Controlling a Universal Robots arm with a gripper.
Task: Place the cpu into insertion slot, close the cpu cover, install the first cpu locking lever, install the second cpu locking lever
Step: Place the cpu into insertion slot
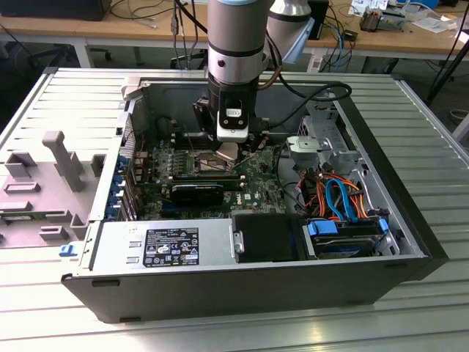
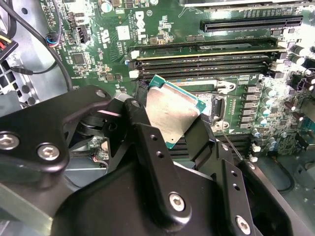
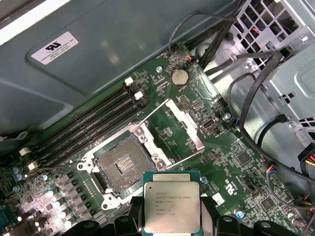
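My gripper (image 1: 229, 150) is shut on the cpu (image 1: 228, 153), a flat square chip with a dull silver top, and hangs inside the open computer case. In both wrist views the black fingers (image 2: 135, 113) clamp the cpu (image 2: 172, 110) (image 3: 171, 204) by two opposite edges. The insertion slot (image 3: 124, 164) lies bare on the green board, dark-centred with a silver rim, just beyond the cpu's edge. The cpu is held above the board and apart from the slot. The cpu cover (image 3: 191, 129) is swung open on the slot's right side.
Long black memory slots (image 3: 88, 129) run beside the socket. A black card (image 1: 198, 195) lies in front of it in the exterior view. A power supply (image 1: 165, 246), orange and blue cables (image 1: 341, 194) and a drive (image 1: 344, 238) crowd the case's front and right.
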